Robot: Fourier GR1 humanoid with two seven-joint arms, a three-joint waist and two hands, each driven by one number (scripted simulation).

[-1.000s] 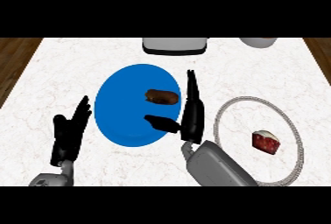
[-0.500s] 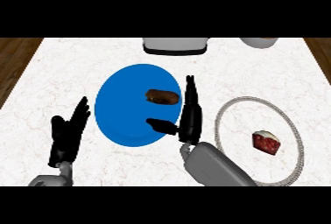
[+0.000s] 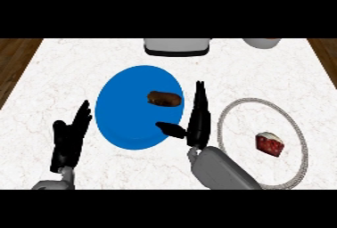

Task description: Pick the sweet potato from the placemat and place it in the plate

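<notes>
On the table, head view:
Table [image 3: 79,62]: white marbled top, with brown wood showing past its left and right edges.
Placemat [image 3: 125,118]: a blue oval lying flat, left of centre.
Sweet potato [image 3: 163,98]: a dark brown lump lying on the placemat's upper right part, not held by anything.
Plate [image 3: 228,116]: a pale round plate with a beaded rim, right of the placemat and apart from it.
Cake piece [image 3: 270,144]: a red-brown wedge with a white top, lying inside the plate toward its right.
Right robot hand [image 3: 196,120]: black, fingers straight and pointing away from the robot, standing between the placemat's right edge and the plate; the thumb [image 3: 171,129] sticks out leftward over the placemat's edge. It grips nothing and sits just below and right of the sweet potato, not touching it.
Right forearm [image 3: 222,169]: grey, coming in from the lower edge and overlapping the plate's lower left rim.
Left robot hand [image 3: 69,138]: black, fingers straight and relaxed, resting near the lower left, just beside the placemat's left edge, holding nothing.
Grey appliance [image 3: 176,46]: a box-like object at the far edge, centre.
White vessel [image 3: 262,42]: partly cut off at the far right edge.
</notes>
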